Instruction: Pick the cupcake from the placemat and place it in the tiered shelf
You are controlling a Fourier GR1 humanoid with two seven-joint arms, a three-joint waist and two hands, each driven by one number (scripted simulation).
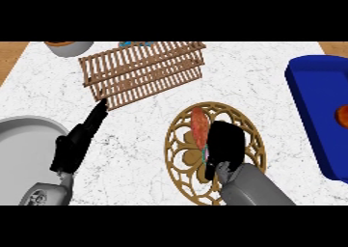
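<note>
With our right robot hand (225, 141) curled down over the cupcake (199, 126) on the round placemat (182, 170), we should close evenly around its base before lifting toward the slatted shelf (142, 71), the left robot hand (75, 144) resting straight-fingered

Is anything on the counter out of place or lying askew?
Nothing looks spilled or damaged. The tiered shelf sits at an angle to the counter's edges. The right hand covers the cupcake on the round placemat.
</note>
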